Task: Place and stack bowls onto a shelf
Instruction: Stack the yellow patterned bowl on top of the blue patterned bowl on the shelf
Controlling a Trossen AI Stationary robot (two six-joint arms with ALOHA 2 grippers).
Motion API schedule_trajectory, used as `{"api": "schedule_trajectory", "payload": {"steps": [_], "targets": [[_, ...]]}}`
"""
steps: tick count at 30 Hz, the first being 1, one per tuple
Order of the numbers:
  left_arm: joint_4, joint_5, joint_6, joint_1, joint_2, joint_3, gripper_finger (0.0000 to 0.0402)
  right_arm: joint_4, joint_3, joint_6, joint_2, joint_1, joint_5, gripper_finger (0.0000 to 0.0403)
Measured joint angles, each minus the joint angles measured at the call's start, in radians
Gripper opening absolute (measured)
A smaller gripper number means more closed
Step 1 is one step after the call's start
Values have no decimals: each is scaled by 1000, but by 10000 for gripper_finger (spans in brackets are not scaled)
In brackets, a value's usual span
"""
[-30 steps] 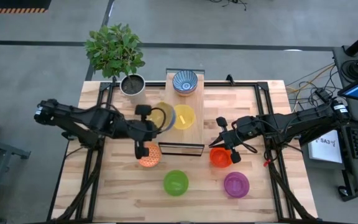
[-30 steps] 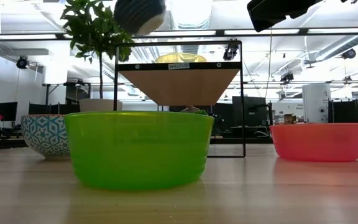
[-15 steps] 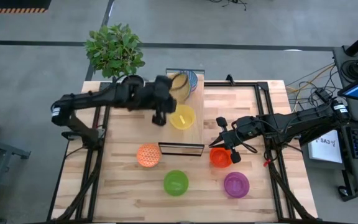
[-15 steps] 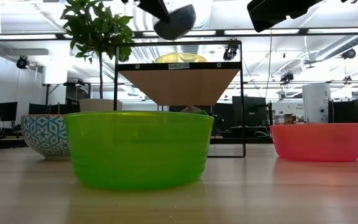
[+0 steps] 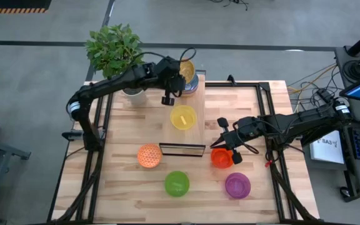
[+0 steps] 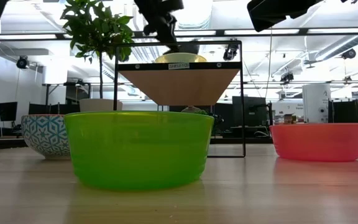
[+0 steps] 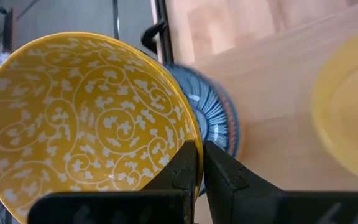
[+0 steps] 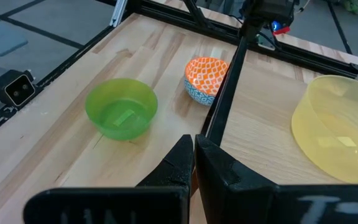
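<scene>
My left gripper (image 5: 177, 77) is shut on the gold bowl (image 5: 187, 68), yellow inside with white scrolls (image 7: 86, 118), at the shelf's far end. The bowl is over the blue-white striped bowl (image 7: 219, 124), tilted. Whether it rests in that bowl, I cannot tell. The pale wood shelf (image 5: 189, 139) also carries the yellow bowl (image 5: 183, 117). My right gripper (image 5: 222, 147) is shut and empty above the red bowl (image 5: 220, 159), which sits on the table by its base (image 6: 319, 142). My left gripper pinches the gold bowl's rim (image 7: 193, 138), one finger inside the bowl and one outside. The fingers reach it from the table's left side. The bowl is tilted, its open face turned toward the wrist camera, above the blue-white striped bowl.
The orange-patterned bowl (image 5: 149, 155), green bowl (image 5: 177, 183) and purple bowl (image 5: 237, 185) stand on the tabletop near the front. A potted plant (image 5: 114, 50) stands at the far left corner, beside my left arm. The shelf stands raised on a dark frame (image 6: 242, 99).
My left gripper has moved from beside the orange-patterned bowl and swung toward the table's far edge, carrying the gold bowl over the shelf to above the blue-white striped bowl. It has turned as it went, and the bowl has tipped with it.
</scene>
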Motion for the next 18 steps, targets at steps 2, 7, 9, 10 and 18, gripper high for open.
{"api": "schedule_trajectory", "payload": {"steps": [2, 7, 9, 10, 18], "targets": [[-20, 42, -7, 21, 12, 5, 0, 0, 0, 0, 0, 0, 0, 9], [-21, 133, -23, 39, 15, 5, 3, 0, 0, 0, 0, 0, 0, 9], [-23, 134, -27, 38, 15, 3, 9, 0, 0, -1, 0, 0, 0, 9], [-23, 134, -28, 38, 15, 3, 12, 0, 0, -1, 0, 0, 0, 9], [-14, 134, -20, 39, 17, -1, 26, 0, 0, 0, 0, 0, 2, 9]]}}
